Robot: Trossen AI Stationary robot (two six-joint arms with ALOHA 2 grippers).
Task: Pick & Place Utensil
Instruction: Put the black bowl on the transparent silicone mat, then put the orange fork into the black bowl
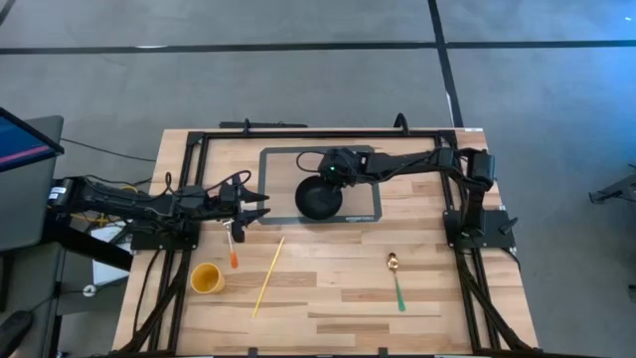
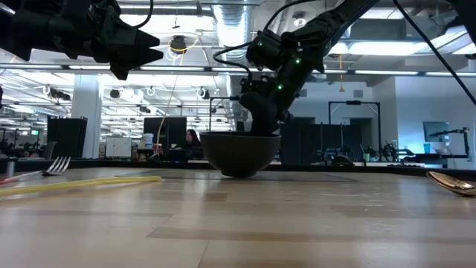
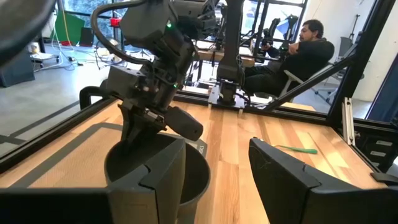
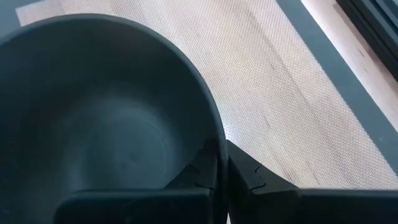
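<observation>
Hovering with my left hand spread open and empty above the orange-handled fork, I see the yellow cup and long yellow stick lying near on the table. My right hand pinches the rim of the black bowl on the grey mat. A thin rim grip could slip and tip the bowl. The green-handled spoon lies well apart, with bare wood around it.
</observation>
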